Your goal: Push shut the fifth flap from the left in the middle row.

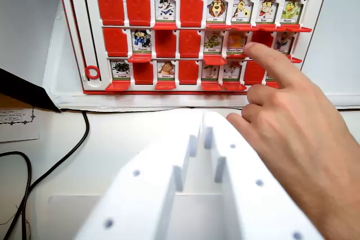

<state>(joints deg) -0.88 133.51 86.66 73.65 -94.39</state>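
3 rows of red flaps fill the game board (67, 37). The middle row's 5th flap (212, 42) stands open, left of a person's hand (304, 133) whose fingertip (254, 50) touches the board. The white gripper (205, 139) sits low; its jaws' spacing is unclear.

Light: bright, even, cool white across the counter (129, 133).
Shadows: soft, faint beneath the game board (191, 32).
Focus: board cards sharp; claw (205, 155) close to lens, blurred.
Glare: white surfaces nearly washed out.
Distortion: board edges bow slightly.
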